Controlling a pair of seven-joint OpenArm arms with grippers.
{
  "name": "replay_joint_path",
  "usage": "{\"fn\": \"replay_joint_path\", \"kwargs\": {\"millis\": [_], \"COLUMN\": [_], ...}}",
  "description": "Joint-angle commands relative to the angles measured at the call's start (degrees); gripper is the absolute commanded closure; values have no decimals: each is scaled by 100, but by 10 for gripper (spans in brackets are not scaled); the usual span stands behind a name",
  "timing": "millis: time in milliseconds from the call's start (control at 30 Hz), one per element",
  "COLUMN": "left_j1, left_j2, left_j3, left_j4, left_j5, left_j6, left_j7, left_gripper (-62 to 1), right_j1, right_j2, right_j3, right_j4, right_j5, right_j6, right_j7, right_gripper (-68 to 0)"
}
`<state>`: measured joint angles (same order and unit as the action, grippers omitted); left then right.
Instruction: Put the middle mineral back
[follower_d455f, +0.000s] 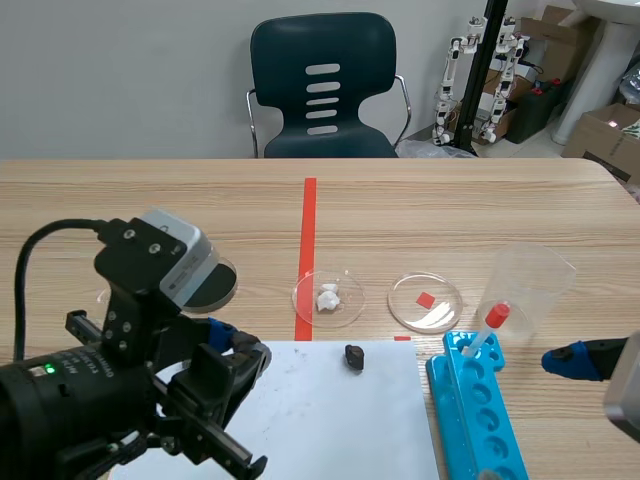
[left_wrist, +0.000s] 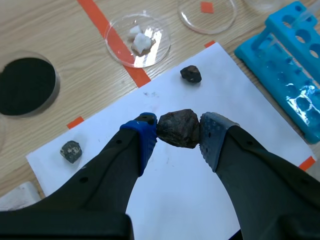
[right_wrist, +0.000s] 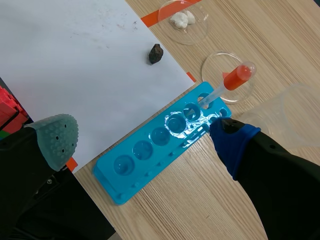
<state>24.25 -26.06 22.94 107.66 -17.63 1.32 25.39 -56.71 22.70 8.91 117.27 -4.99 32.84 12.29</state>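
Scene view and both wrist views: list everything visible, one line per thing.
table: 1, light wood, under everything
paper sheet: 1, white, on the table
held mineral: 1, dark brown, between left fingers, above the sheet
small mineral: 1, black, near the sheet's far edge
speckled mineral: 1, grey, near a sheet corner
lump dish: 1, clear, holds white lumps
second dish: 1, clear, beside lump dish
black dish: 1, off the sheet
tube rack: 1, blue, beside sheet
dropper: 1, red bulb, in rack
beaker: 1, clear, beyond rack
chair: 1, dark, across table
left gripper: shut on held mineral
right gripper: open, by rack
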Motion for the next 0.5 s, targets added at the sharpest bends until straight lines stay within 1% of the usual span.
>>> {"fn": "replay_joint_path", "kwargs": {"millis": [0,100,200,333,467], "left_j1": [-216,-669,-1084,-1578,-2000], "left_j2": [-13,44,195,433,654], "left_j3": [107,380,570,748,951], "left_j4": [-39,-382,-693,-1099,-1440], "left_j5": [-122,-262,-299,-297,-341], "left_j6": [129,457,699,855,890], "left_j7": [39,306,610,1108,1552], "left_gripper": [-130,-130,-130,-130,-130], "right_j1": [37,37,37,37,37], "right_j2": [63,63,63,63,63], "right_j3": [13,13,13,13,13], "right_j4": [92,92,92,92,92], "right_j5": [44,44,44,44,44], "right_j6": [-7,-7,-7,-7,-7], "right_j7": [46,46,46,46,46], "right_gripper": [-547,-547,-547,-547,-547]}}
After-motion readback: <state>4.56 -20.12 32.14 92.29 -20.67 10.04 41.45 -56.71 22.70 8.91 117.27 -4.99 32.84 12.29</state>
